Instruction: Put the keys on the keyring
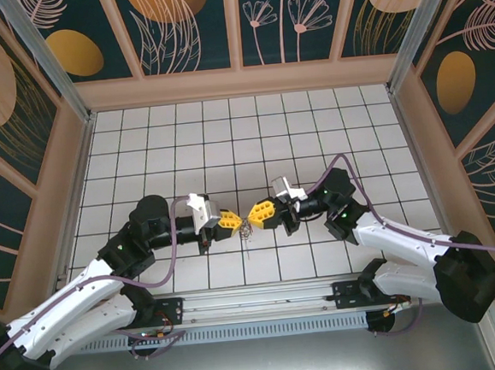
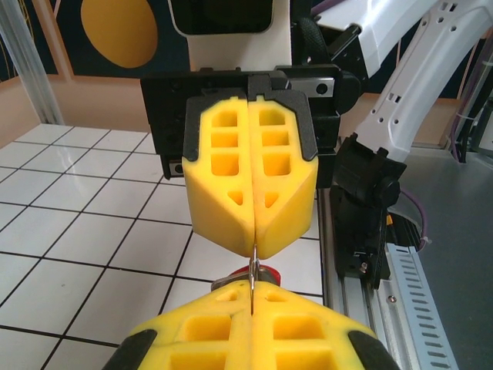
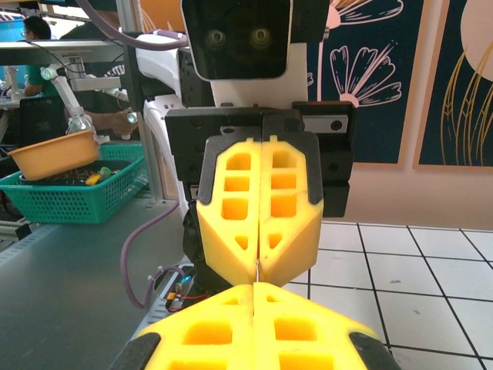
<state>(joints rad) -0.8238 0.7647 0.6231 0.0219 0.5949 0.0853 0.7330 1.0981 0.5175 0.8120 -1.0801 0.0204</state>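
My left gripper (image 1: 230, 219) and right gripper (image 1: 259, 212) meet tip to tip over the middle of the tiled floor. Both are shut on the keyring (image 1: 245, 229), and a thin part of it hangs down between them. In the left wrist view the silver keyring (image 2: 253, 266) shows edge-on, pinched in my left gripper (image 2: 252, 289) below and my right gripper (image 2: 254, 248) above. The red head of a key (image 2: 243, 271) peeks out just behind the ring, its blade hidden. In the right wrist view a sliver of the keyring (image 3: 258, 271) shows between my right gripper (image 3: 254, 288) and left gripper (image 3: 257, 266).
The white tiled floor (image 1: 226, 135) is walled on three sides by patterned panels. A metal rail (image 1: 266, 308) carrying both arm bases runs along the near edge. Outside the cell stands a green basket (image 3: 62, 196) with an orange bowl (image 3: 54, 154) on it.
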